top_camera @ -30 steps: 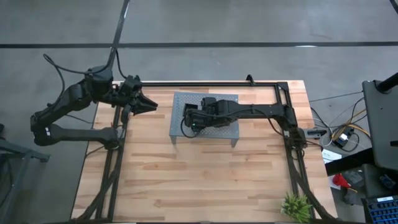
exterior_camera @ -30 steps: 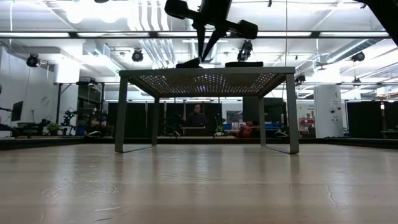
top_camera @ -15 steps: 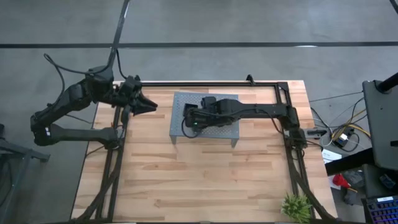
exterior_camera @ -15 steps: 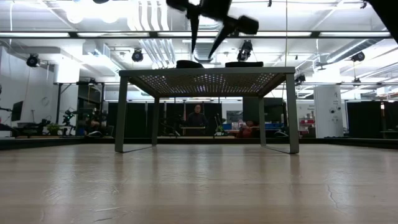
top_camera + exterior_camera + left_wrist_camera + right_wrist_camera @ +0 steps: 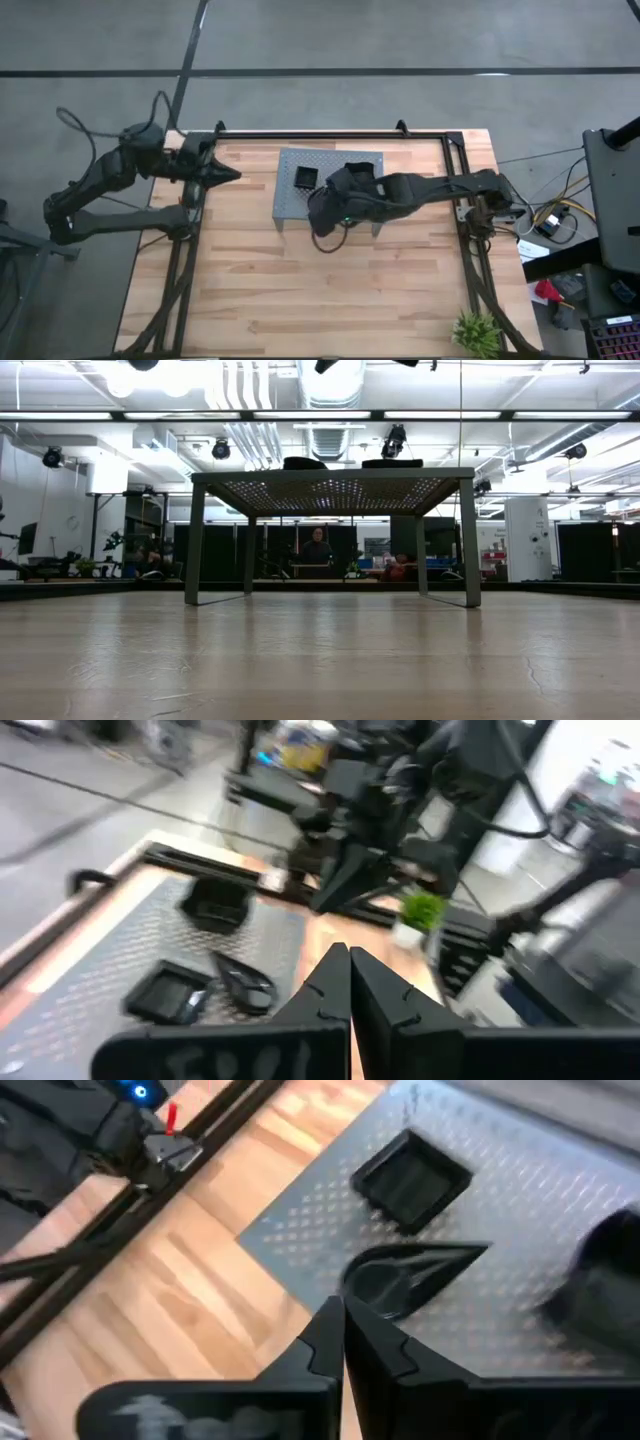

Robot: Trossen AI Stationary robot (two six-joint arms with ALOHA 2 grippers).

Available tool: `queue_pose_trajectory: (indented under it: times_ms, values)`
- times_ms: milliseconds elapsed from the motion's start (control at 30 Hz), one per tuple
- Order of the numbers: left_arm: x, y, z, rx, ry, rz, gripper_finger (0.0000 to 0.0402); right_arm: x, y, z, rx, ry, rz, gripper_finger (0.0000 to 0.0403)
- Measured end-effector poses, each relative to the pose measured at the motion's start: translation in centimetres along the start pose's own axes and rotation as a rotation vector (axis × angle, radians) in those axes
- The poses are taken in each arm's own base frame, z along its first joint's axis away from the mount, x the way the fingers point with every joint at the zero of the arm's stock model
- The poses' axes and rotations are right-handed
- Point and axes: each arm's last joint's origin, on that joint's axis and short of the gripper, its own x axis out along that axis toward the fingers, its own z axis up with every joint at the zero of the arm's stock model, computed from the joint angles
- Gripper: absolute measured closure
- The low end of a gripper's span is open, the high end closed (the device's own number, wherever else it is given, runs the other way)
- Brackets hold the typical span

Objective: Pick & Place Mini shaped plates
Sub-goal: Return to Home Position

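Observation:
Three glossy black mini plates lie on the grey perforated rack (image 5: 352,160). In the left wrist view they are two square ones (image 5: 215,905) (image 5: 165,995) and a teardrop one (image 5: 245,985). The high view shows one square plate (image 5: 305,178) whole and part of the other; my right arm hides the teardrop one. My right gripper (image 5: 342,1320) (image 5: 318,208) is shut and holds nothing. It hovers over the rack's near left part, just short of the teardrop plate (image 5: 410,1275). My left gripper (image 5: 349,960) (image 5: 235,175) is shut and holds nothing, in the air left of the rack.
The rack (image 5: 330,485) stands on four legs at the table's far middle, with two plates (image 5: 303,462) (image 5: 392,462) showing on top. A small green plant (image 5: 476,330) sits at the near right corner. Black frame rails (image 5: 330,134) run along the table's edges.
My right gripper has opened over a plate on the rack and left it lying there. It has then risen out of the low view and drawn toward the table's near edge, rolling as it went. My left arm has drawn back a little toward the table's left edge.

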Motion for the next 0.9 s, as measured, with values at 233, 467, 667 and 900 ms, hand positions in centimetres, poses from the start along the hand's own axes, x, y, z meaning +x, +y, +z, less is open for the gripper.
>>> queue_pose_trajectory:
  times_ms: [233, 467, 667, 900]
  values:
    - [-1.3, 0.8, -5.3, 0.084, 0.03, 0.081, 0.0401, -3.0, -2.4, -1.1, -0.138, -0.127, 0.374, 0.0395]
    - [-2.7, 0.4, -7.9, -0.001, -0.01, 0.012, 0.0401, -6.0, -7.2, -3.7, -0.297, -0.284, 0.561, 0.0394]
    - [-3.7, 0.9, -9.4, 0.067, -0.082, 0.179, 0.0401, -7.5, -12.7, -5.8, -0.318, -0.3, 0.481, 0.0394]
    - [-2.5, 2.0, -12.4, 0.1, -0.08, 0.137, 0.0401, -6.8, -19.0, -9.9, -0.269, -0.387, 0.477, 0.0394]
